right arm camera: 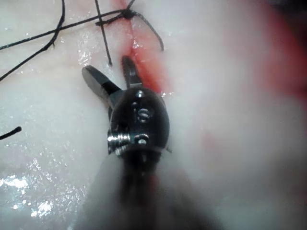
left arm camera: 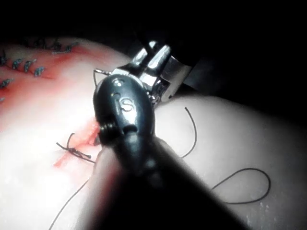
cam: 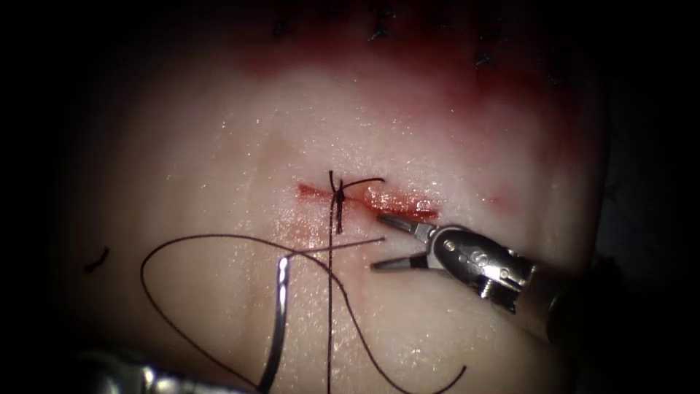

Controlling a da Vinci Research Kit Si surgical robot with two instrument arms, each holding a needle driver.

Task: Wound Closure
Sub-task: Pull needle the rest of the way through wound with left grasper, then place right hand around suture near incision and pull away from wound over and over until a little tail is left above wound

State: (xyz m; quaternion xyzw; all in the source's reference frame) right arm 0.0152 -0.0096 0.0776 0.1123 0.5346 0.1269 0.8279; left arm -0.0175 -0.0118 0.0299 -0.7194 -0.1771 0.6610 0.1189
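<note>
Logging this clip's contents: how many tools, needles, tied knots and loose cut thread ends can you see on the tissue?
Tools: 2, left tool holding the needle, right tool open, holding nothing
Needle: 1, out of the tissue
Tied knot: 1
Loose cut thread end: 1
Total: 5

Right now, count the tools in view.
2. Right tool, open and empty, below the cut's right end; left tool at the lower left edge, holding the needle, which lies outside the tissue.
</note>
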